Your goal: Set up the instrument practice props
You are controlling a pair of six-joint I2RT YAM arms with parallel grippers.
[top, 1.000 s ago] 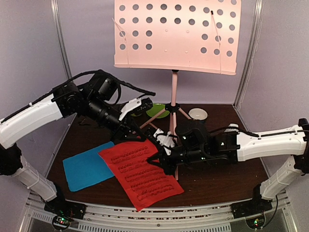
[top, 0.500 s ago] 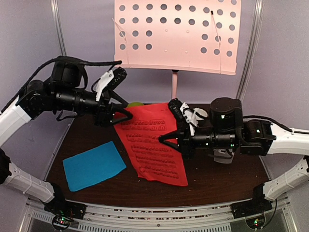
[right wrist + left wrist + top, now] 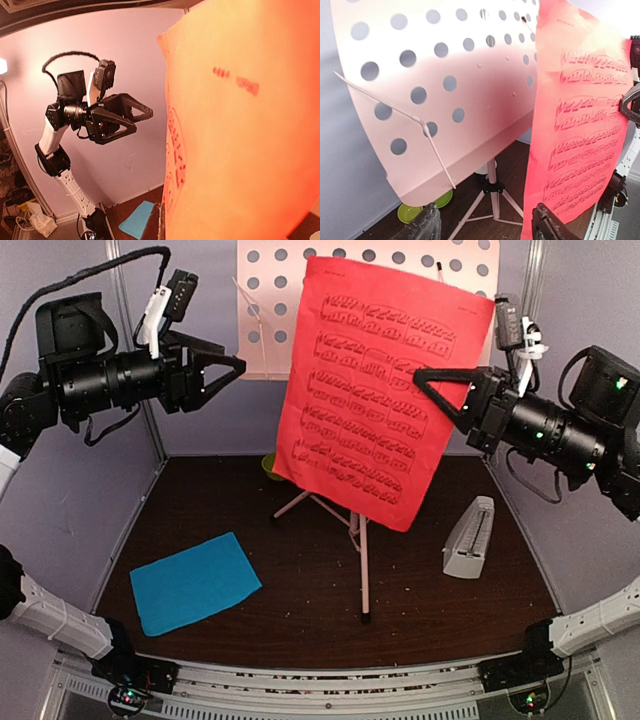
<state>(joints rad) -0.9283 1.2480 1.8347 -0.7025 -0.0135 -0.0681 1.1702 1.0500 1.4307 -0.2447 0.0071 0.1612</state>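
Observation:
The pale pink perforated music stand (image 3: pixel 265 320) rises at the back on its tripod (image 3: pixel 362 560). A red sheet-music page (image 3: pixel 375 390) hangs in front of the stand's desk, and my right gripper (image 3: pixel 420 377) is shut on the page's right edge. My left gripper (image 3: pixel 238 365) hovers open to the left of the page, apart from it. From the left wrist I see the stand desk (image 3: pixel 445 100), the red page (image 3: pixel 580 125) and my open fingers (image 3: pixel 425 225). The red page (image 3: pixel 240 150) fills the right half of the right wrist view. A cyan page (image 3: pixel 195 582) lies flat at front left. The white metronome (image 3: pixel 468 538) stands at right.
Lime-green dishes (image 3: pixel 410 212) sit on the table behind the tripod, partly hidden by the stand. Lavender walls close in the dark table (image 3: pixel 300 630) on the left, back and right. The tripod legs spread over the middle of the table.
Both arms rose from the table with the red page. My left gripper let go, opened and drew off to the left. The right gripper now holds the page alone before the stand.

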